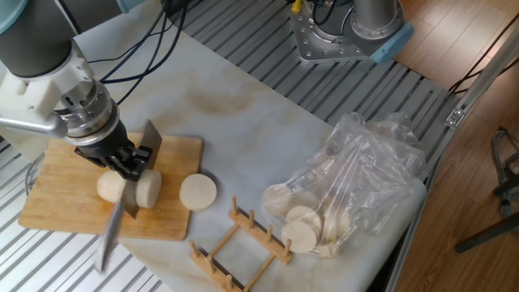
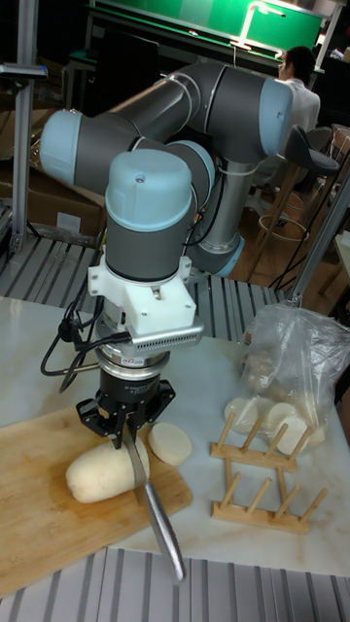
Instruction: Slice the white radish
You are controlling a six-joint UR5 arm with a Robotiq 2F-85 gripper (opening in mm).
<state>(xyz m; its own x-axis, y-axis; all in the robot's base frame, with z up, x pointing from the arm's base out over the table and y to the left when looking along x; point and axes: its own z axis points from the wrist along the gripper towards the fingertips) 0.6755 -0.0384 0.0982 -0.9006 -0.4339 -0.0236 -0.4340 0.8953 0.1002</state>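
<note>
The white radish (image 1: 109, 188) (image 2: 95, 474) lies on its side on the wooden cutting board (image 1: 57, 207) (image 2: 39, 530). My gripper (image 1: 130, 166) (image 2: 124, 424) hangs right over it, shut on a steel knife (image 1: 113, 231) (image 2: 156, 510). The knife stands in the radish, with a thick end piece (image 1: 149, 188) to the right of the cut. Its long shiny end slopes down past the board's front edge. One cut round slice (image 1: 197, 192) (image 2: 170, 443) lies flat at the board's right edge.
A clear plastic bag (image 1: 357, 182) (image 2: 292, 374) with pale round slices sits at the right. A wooden slotted rack (image 1: 239, 243) (image 2: 262, 476) stands in front of it. My own arm's base (image 1: 349, 32) is at the far side. Cables trail behind my arm.
</note>
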